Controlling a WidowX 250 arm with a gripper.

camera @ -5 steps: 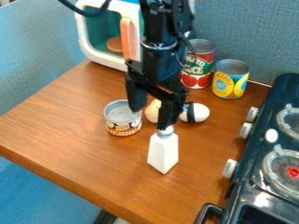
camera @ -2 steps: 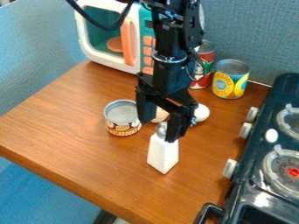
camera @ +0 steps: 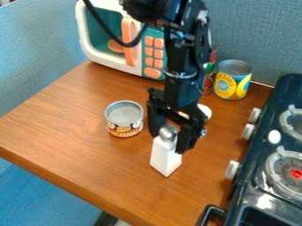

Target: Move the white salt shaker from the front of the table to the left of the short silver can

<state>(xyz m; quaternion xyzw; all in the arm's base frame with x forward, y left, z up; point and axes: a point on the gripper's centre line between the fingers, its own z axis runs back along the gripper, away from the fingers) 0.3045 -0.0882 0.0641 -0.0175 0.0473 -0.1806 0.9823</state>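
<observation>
Camera view: my gripper (camera: 169,142) hangs over the bench (camera: 77,132); fingers spread apart, one each side of the silver-topped white bottle (camera: 164,158); can't tell if they touch it; bottle stands on the bench, between the mushroom can (camera: 124,120) and the stove (camera: 251,194); yellow-labelled can (camera: 232,84) farther back.

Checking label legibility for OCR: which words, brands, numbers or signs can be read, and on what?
"MUSHROOMS": short can
Yellow-and-blue can: lettering too small to read surely
Red-and-green can: mostly behind the arm, unreadable
Toy microwave: any button marks too small to read
No brand or number readable.
</observation>
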